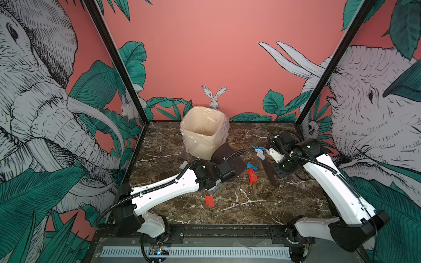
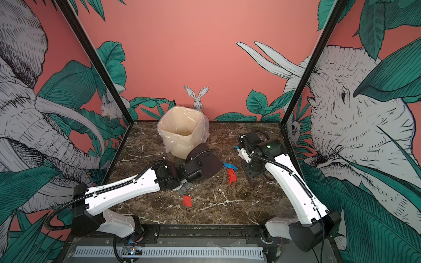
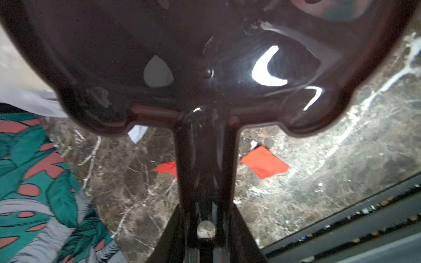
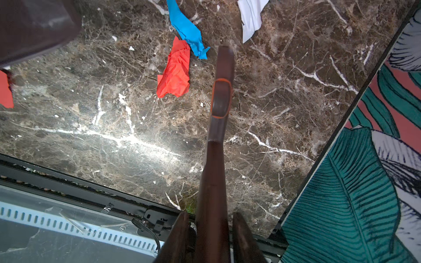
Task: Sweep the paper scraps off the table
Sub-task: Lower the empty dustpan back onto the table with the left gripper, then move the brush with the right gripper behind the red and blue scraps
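Paper scraps lie on the dark marble table [image 1: 262, 205]: a flat red one [image 1: 209, 201] near the front, a crumpled red one [image 1: 251, 176] touching a blue one [image 1: 251, 166], and blue and white pieces [image 1: 259, 151] farther back. My left gripper [image 1: 229, 173] is shut on the handle of a dark brown dustpan [image 1: 230, 157], whose pan [image 3: 205, 57] fills the left wrist view. My right gripper [image 1: 282, 169] is shut on the handle of a dark brush [image 1: 270, 173], which stands just right of the red and blue scraps [image 4: 176, 72].
A cream bin [image 1: 205, 134] lined with a clear bag stands at the back middle, right behind the dustpan. A white scrap [image 1: 183, 164] lies left of my left wrist. A black frame [image 1: 227, 227] edges the table, with printed walls close on both sides.
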You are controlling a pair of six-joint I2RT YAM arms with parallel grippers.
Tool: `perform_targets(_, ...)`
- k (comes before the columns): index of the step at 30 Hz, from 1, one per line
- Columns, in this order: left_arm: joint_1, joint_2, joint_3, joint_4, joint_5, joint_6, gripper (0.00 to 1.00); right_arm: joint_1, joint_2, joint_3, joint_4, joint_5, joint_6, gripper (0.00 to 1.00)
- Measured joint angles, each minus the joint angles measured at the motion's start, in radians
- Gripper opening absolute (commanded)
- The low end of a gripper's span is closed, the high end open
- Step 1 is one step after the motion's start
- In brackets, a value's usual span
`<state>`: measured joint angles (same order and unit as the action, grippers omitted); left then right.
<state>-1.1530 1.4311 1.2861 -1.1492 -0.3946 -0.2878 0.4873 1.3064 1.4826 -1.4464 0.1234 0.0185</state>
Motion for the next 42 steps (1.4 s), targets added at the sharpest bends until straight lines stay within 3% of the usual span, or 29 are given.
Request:
perform_targets(13,-0.063,0.031,-0.150,0.080,0.195,-0.121,0.00,0.071,0.105,-0.011,-0.011,0.031,-0.022,0.00)
perform_targets(42,-0.122,0.050,-0.235,0.148,0.283,-0.173,0.00,0.235,0.292,0.140,-0.066,0.043,-0.051,0.00)
